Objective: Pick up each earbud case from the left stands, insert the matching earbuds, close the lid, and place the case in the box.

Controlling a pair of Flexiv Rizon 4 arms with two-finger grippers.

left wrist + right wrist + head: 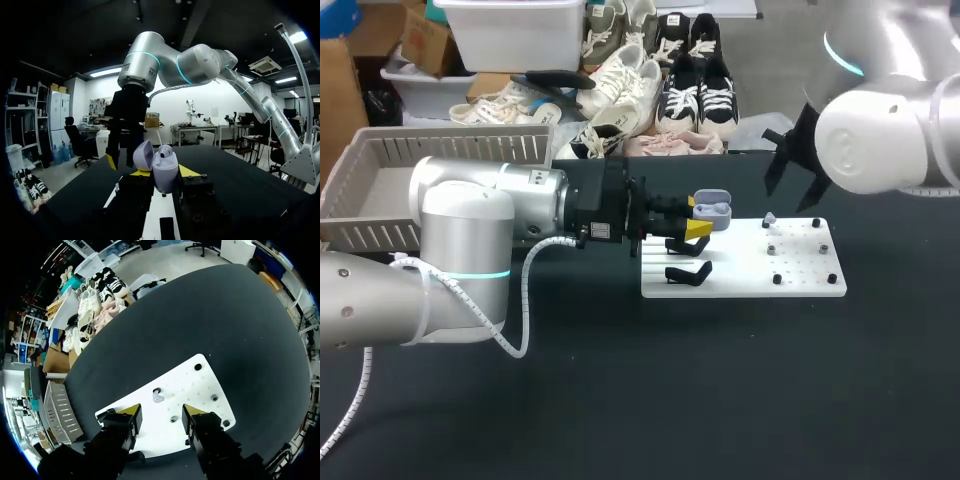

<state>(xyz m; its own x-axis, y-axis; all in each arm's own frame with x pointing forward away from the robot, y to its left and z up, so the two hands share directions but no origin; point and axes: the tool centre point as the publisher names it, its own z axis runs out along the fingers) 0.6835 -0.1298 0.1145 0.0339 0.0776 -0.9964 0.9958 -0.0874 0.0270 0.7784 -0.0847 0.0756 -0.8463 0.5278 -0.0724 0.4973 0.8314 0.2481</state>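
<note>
**A:** Which way to the small pale-lilac earbud [158, 396] from the right pincer [161, 415]?

**B:** Straight ahead and down. Lying on the flat white peg board [195, 390], right in line with the gap between the yellow tips [131, 412]. Tips spread wide apart, nothing held. Hanging well above the board, going by the head view. Bud too small to call a long axis.

**A:** And the open lilac clamshell earbud case [165, 167]?

**B:** Clamped in the left pincer [164, 173], one finger against each side. Held upright just above the black stands [687, 272] at the board's left end, lid tipped back. Something rounded sitting in the top, maybe a bud already seated. Near the loose bud, not touching.

**A:** So right arm for the pick?

**B:** Probably. Nearer to that bud and empty, with the left busy holding. Looks smooth, glossy and tiny, so likely slippery to pinch. Grey slatted plastic box [460, 150] waiting on the black tabletop [720, 400] behind the left arm.
</note>
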